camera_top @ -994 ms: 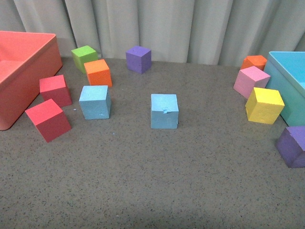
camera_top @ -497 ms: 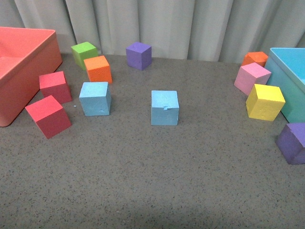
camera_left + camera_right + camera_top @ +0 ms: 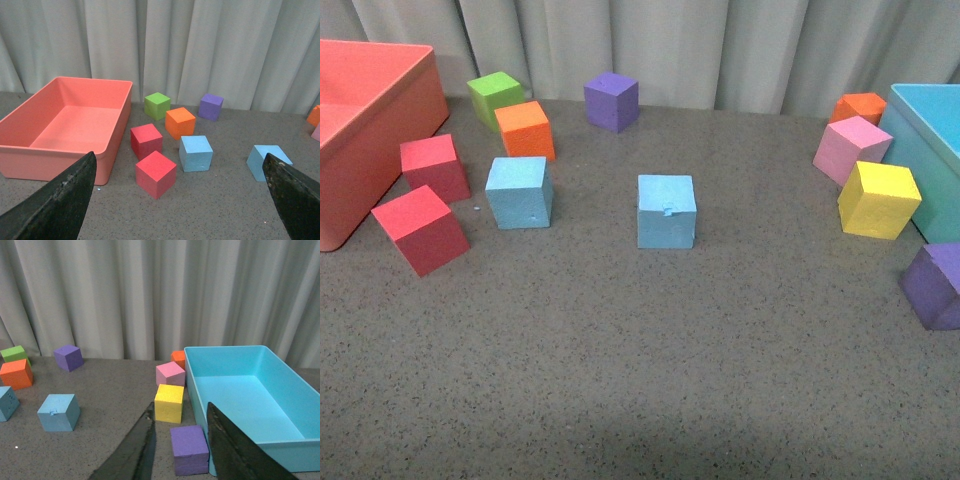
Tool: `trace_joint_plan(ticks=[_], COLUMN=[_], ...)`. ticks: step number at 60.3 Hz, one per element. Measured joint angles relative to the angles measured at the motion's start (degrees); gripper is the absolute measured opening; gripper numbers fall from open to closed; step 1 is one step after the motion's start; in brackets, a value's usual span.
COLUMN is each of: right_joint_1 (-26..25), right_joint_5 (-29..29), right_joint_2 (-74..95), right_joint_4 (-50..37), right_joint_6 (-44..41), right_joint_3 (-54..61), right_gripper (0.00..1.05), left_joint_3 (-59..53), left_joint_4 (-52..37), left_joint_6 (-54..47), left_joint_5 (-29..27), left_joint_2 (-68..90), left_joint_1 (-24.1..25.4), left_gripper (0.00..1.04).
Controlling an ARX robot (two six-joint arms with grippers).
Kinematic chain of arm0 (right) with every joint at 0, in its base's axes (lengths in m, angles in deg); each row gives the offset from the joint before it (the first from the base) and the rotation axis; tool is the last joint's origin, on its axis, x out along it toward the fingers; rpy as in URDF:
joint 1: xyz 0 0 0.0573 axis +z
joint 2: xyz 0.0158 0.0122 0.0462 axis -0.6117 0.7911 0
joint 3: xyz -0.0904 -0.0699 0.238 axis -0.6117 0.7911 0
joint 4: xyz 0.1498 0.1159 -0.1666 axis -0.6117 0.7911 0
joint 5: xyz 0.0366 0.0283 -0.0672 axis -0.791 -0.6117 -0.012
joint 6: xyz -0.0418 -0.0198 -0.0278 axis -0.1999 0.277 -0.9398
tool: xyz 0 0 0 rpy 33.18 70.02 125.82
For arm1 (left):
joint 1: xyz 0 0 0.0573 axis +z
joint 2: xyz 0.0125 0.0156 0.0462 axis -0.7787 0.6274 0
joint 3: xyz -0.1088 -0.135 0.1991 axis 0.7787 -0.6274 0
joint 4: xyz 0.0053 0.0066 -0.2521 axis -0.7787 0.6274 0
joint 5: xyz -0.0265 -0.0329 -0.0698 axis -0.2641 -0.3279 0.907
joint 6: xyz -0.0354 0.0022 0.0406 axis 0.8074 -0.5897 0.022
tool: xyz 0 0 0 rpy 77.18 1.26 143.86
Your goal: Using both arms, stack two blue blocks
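Compared with a second ago, the whole tabletop sits slightly higher in the front view, while the cubes keep the same layout. Neither arm appears in that view.

Nearest in the left wrist view, the left gripper (image 3: 179,156) shows only two black fingertips at the frame's lower corners, spread wide apart. In the right wrist view, the right gripper (image 3: 180,407) has its fingers parted by a narrower gap. Just past them a purple cube (image 3: 189,449) lies beside the turquoise bin (image 3: 250,405). In the front view both the cube and the bin are cut off by the right edge.

On the grey speckled table (image 3: 640,380) the two blue blocks rest unstacked and well apart, with bare table between them. The notched blue block (image 3: 667,210) is near the centre. The plain blue block (image 3: 519,192) sits to its left.

Two red cubes (image 3: 420,228) lie left of the plain block, beside the coral bin (image 3: 390,140), which the left edge crops. Behind the plain block come an orange cube (image 3: 525,130), then a green cube (image 3: 495,95).

On the right, a yellow cube (image 3: 878,199), a pink cube (image 3: 850,148) and a second orange cube (image 3: 860,107) line the turquoise bin's side. A second purple cube (image 3: 611,101) stands farthest back, by the pale curtain (image 3: 670,50).
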Motion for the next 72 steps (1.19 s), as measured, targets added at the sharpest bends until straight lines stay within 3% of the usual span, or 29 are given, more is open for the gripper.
trace_joint_plan(ticks=[4, 10, 17, 25, 34, 49, 72], right_joint_1=[0.00, 0.00, 0.00, 0.00, 0.00, 0.00, 0.00], right_joint_5=[0.00, 0.00, 0.00, 0.00, 0.00, 0.00, 0.00], right_joint_2=[0.00, -0.02, -0.02, -0.02, -0.02, -0.02, -0.02], right_joint_4=[0.00, 0.00, 0.00, 0.00, -0.02, -0.02, 0.00], right_joint_6=[0.00, 0.00, 0.07, 0.02, 0.02, 0.02, 0.02], right_joint_3=[0.00, 0.00, 0.00, 0.00, 0.00, 0.00, 0.00], right_gripper=[0.56, 0.73, 0.97, 0.95, 0.95, 0.95, 0.95], left_joint_3=[0.09, 2.14, 3.69, 11.67, 24.65, 50.27, 70.55], left_joint_4=[0.20, 6.32, -5.18, -21.70, -28.09, -18.43, -2.60], left_joint_6=[0.20, 4.15, 7.37, 9.31, 9.35, 9.29, 10.69], left_joint_5=[-0.63, -10.03, -11.87, -11.19, -10.93, -10.75, -10.78], left_joint_2=[0.13, 6.73, 23.50, 47.95, 73.53, 104.43, 120.08], left_joint_1=[-0.13, -3.32, -4.90, -6.73, -9.03, -12.20, -12.70], left_gripper=[0.98, 0.98, 0.98, 0.98, 0.98, 0.98, 0.98])
